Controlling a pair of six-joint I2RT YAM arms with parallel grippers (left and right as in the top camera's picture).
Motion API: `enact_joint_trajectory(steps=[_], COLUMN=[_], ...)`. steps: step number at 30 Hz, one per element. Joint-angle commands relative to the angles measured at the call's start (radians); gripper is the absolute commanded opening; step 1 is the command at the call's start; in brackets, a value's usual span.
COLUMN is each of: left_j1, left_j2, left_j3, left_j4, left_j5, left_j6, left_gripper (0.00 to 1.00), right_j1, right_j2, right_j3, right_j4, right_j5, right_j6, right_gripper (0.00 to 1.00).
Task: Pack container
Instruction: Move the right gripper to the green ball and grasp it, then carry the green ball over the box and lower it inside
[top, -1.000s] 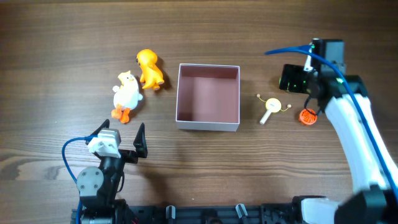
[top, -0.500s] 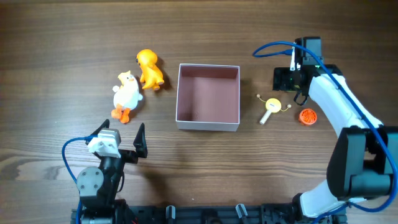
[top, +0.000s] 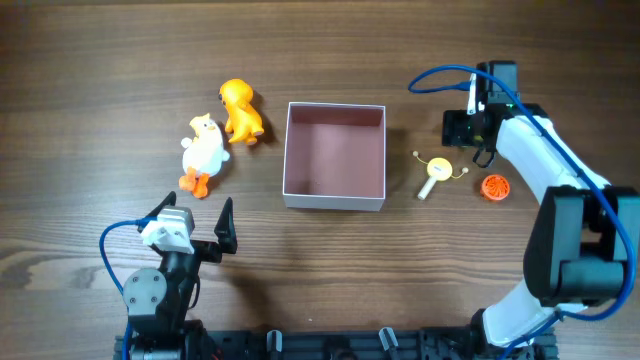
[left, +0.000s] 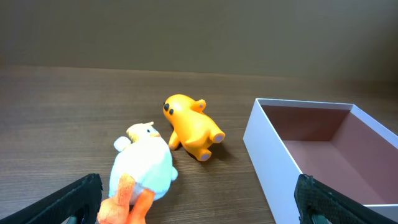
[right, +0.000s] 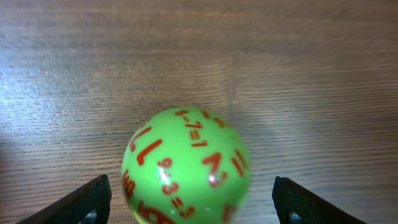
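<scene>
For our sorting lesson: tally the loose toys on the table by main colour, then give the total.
Orange: 2, the animal figure and the small round piece
White: 1, the duck
Yellow: 1, the small disc toy
Green: 1, the numbered ball
Total: 5, all outside the container
</scene>
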Motion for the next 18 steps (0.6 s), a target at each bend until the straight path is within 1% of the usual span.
enact_joint_trajectory(steps=[1,2,3,5,6,12,15,18], left_j1=[0.007,0.007,0.007,0.007,0.007,0.007,0.007,0.007], left_j2=[-0.007,-0.007,-0.007,-0.007,-0.007,-0.007,-0.007,-0.007], left_j3=[-0.006,-0.006,-0.006,-0.006,-0.006,-0.006,-0.006,-0.006], left_j4=[0.003,0.003,0.003,0.003,0.003,0.003,0.003,0.003], left_j5=[0.016,0.016,0.016,0.016,0.016,0.016,0.016,0.016], left_j6=[0.016,0.016,0.016,0.016,0.016,0.016,0.016,0.016], left_gripper=[1.00,1.00,1.00,1.00,1.00,1.00,1.00,1.00], right_j1=[-0.005,-0.005,-0.005,-0.004,-0.002,0.050,0.146,0.293], right_j2=[0.034,0.034,0.033,0.019,0.005,-0.190,-0.350,-0.499], right_j3=[0.013,0.013,0.014,0.021,0.026,0.066,0.097,0.138], right_j4=[0.011,0.014,0.016,0.010,0.006,-0.059,-0.134,-0.201], right_j5=[-0.034,-0.034,-0.034,-0.034,-0.034,-0.034,-0.035,-0.035], right_j6=[-0.003,-0.002,-0.002,-0.002,0.000,-0.002,-0.002,0.002], right_gripper=[0.80,0.73,0.47,0.17,0.13,0.08,0.08,0.06])
